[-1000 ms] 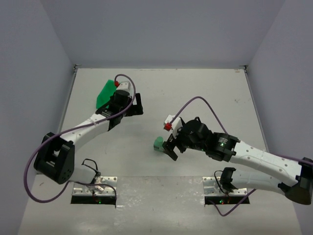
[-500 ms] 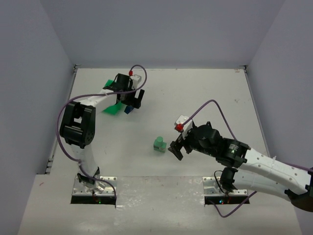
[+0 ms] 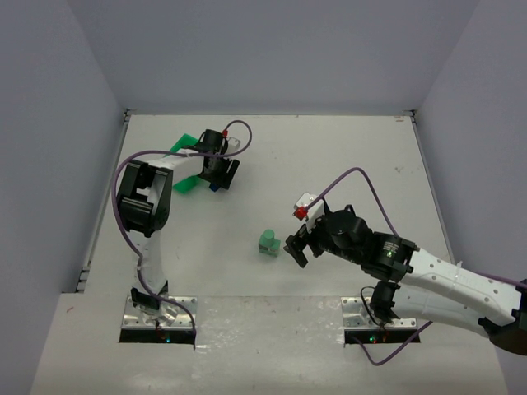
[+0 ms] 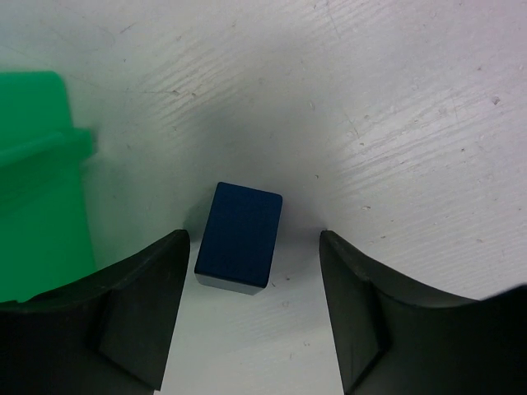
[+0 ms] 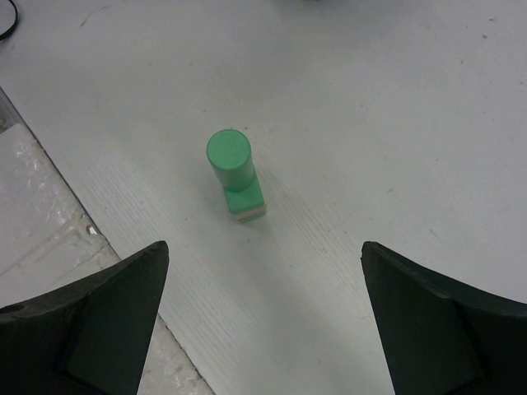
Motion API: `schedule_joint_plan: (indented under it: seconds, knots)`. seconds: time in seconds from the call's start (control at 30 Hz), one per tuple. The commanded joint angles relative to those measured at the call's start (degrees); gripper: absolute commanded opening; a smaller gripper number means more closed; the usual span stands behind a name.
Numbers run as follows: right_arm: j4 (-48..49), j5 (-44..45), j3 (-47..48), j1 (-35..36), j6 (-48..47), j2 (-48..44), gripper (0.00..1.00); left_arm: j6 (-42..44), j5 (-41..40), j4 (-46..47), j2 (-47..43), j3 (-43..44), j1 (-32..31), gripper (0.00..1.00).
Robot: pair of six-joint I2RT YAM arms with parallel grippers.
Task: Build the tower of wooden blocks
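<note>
Two pale green pieces are being shown as the wood block tower (image 3: 268, 241) (image 5: 235, 177): a cylinder (image 5: 228, 156) standing upright on a cube (image 5: 244, 204). It is sitting near mid-table (image 3: 346, 156), just left of the right gripper (image 3: 295, 247) (image 5: 263, 255), whose fingers are being held spread. At far left, beside the green bin (image 3: 183, 164) (image 4: 37, 181), a dark blue block (image 3: 216, 186) (image 4: 240, 236) is being straddled by the left gripper (image 3: 221, 173) (image 4: 251, 247), which is partly open and closing.

in the left wrist view the green bin (image 4: 33, 189) runs off the left edge, and the left fingers (image 4: 140, 317) are cut by the bottom edge. from the top, the dark blue block (image 3: 215, 187) is mostly covered by the left arm (image 3: 177, 163), and the bin shows only as two patches beside it. the right fingers (image 5: 99, 321) run off the bottom corners of their view, where the green cylinder (image 5: 229, 156) hides most of the square block (image 5: 245, 204) beneath it.
</note>
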Motion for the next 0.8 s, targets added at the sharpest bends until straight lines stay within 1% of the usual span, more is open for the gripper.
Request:
schedule_joint_plan:
  seconds: [0.0, 0.07, 0.1, 0.23, 0.3, 0.33, 0.37, 0.4, 0.43, 0.5, 0.53, 0.6, 0.67, 0.77]
  knots:
    - [2.3, 1.6, 0.5, -0.4, 0.2, 0.2, 0.99, 0.4, 1.1, 0.5, -0.1, 1.5, 0.0, 0.61]
    - [2.4, 1.5, 0.5, -0.4, 0.2, 0.2, 0.99, 0.4, 0.8, 0.5, -0.1, 1.5, 0.0, 0.61]
    - [2.4, 1.6, 0.6, -0.4, 0.2, 0.3, 0.99, 0.3, -0.4, 0.5, -0.4, 1.5, 0.0, 0.57]
    - [2.3, 1.6, 0.6, -0.4, 0.1, 0.5, 0.99, 0.1, -1.7, 1.2, -2.0, 0.5, 0.0, 0.54]
    - [2.4, 1.4, 0.7, -0.4, 0.1, 0.8, 0.99, 0.4, -1.9, 1.4, -2.8, 0.0, 0.0, 0.48]
    - [2.4, 1.4, 0.7, -0.4, 0.0, 0.8, 0.99, 0.4, -2.0, 1.4, -2.8, 0.0, 0.0, 0.47]
    - [2.3, 1.3, 0.9, -0.4, 0.1, 0.8, 0.99, 0.4, -2.0, 1.3, -3.0, 0.0, 0.0, 0.41]
    - [2.4, 1.2, 0.9, -0.4, 0.1, 0.7, 0.99, 0.3, -2.3, 1.2, -3.1, 0.0, 0.0, 0.38]
    - [2.3, 0.9, 0.9, -0.4, 0.0, 0.5, 0.99, 0.1, -3.4, 1.1, -3.3, -0.1, 0.0, 0.3]
    - [2.3, 1.0, 0.8, -0.4, 0.2, 0.2, 0.99, 0.0, -3.5, 1.1, -3.9, -0.6, 0.0, 0.23]
    - [2.4, 1.1, 0.8, -0.4, 0.2, 0.0, 0.99, -0.1, -3.4, 1.1, -4.1, -0.6, 0.0, 0.17]
    - [2.4, 1.2, 0.7, -0.4, 0.2, -0.5, 0.99, -0.5, -2.8, 1.0, -4.7, -0.6, 0.0, 0.02]
    - [2.3, 1.3, 0.6, -0.3, 0.3, -0.7, 0.99, -0.4, -1.4, 0.8, -6.5, -0.5, 0.0, 0.0]
    - [2.4, 3.5, 0.6, -0.4, 1.2, -0.9, 0.99, 0.8, 3.4, 0.8, -11.0, 0.1, -0.7, 0.0]
